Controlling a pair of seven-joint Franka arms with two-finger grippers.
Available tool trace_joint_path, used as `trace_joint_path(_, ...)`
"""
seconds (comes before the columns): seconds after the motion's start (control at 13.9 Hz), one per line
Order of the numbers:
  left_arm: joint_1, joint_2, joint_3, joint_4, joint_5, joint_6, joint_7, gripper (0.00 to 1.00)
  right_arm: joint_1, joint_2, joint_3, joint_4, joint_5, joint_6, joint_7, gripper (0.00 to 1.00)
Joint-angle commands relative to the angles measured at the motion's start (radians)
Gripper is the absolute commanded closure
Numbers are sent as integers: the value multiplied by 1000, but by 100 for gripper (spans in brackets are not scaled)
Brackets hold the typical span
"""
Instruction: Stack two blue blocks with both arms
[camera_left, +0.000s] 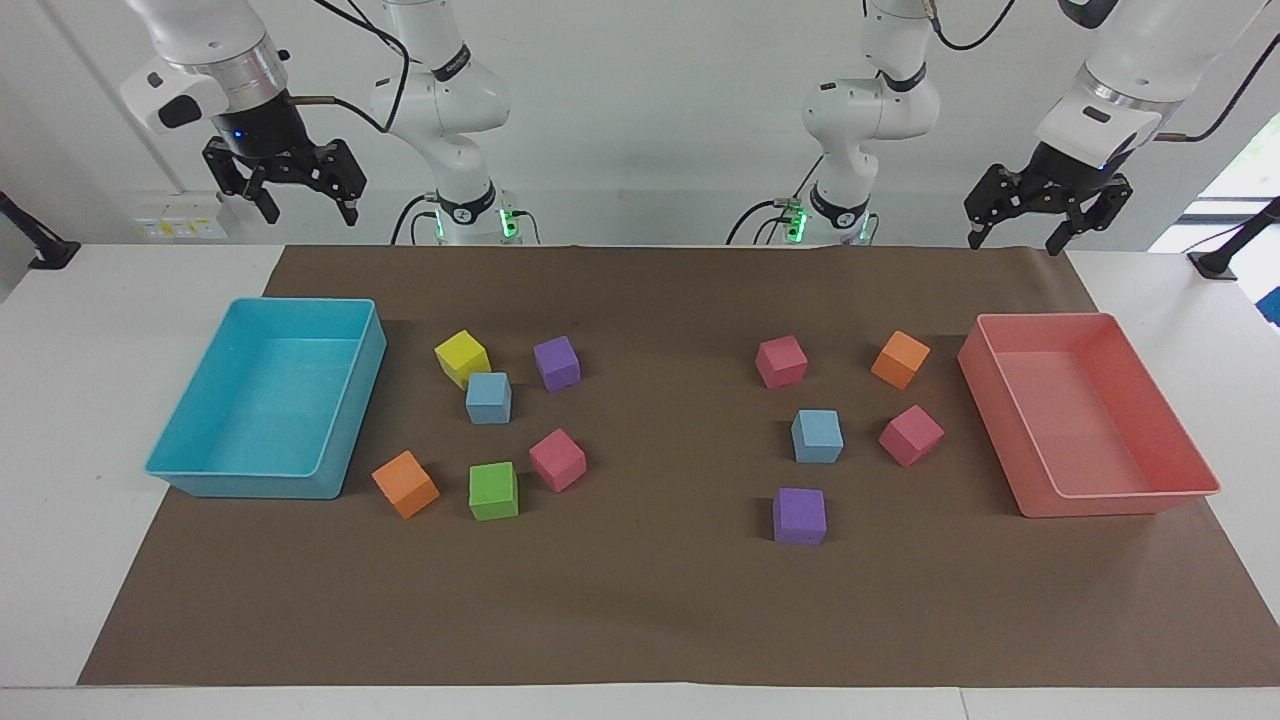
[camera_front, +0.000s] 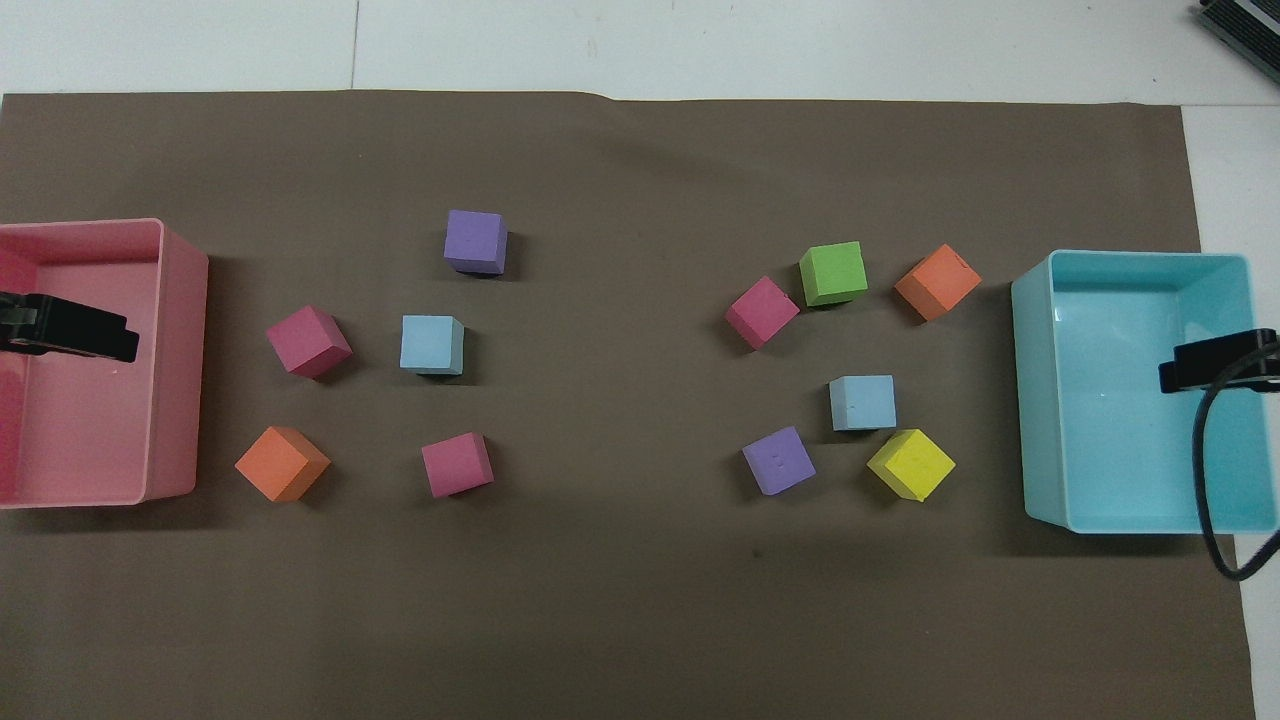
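We see both black grippers, left (camera_left: 1040, 228) at upper right, right (camera_left: 296, 196) at upper left, raised with fingers spread, holding nothing; two light-blue foam cubes (camera_left: 489, 398) (camera_left: 817, 436) sit apart mid-frame on brown paper (camera_left: 640, 610).

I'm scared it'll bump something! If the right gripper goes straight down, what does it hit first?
Probably the blue tray: the open right gripper hangs high over it. Depth is hard to judge.

One camera faces the robots from high; another looks steeply down; both share the brown mat (camera_left: 650, 600).
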Motion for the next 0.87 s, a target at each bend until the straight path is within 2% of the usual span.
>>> trace_joint_path(0.0, -6, -12, 3, 0, 8, -19, 8, 0, -13, 0, 9, 2, 0, -5, -21, 0)
trace_joint_path(0.79, -6, -11, 3, 3, 8, -9, 6, 0, -10, -2, 9, 2, 0, -8, -23, 0)
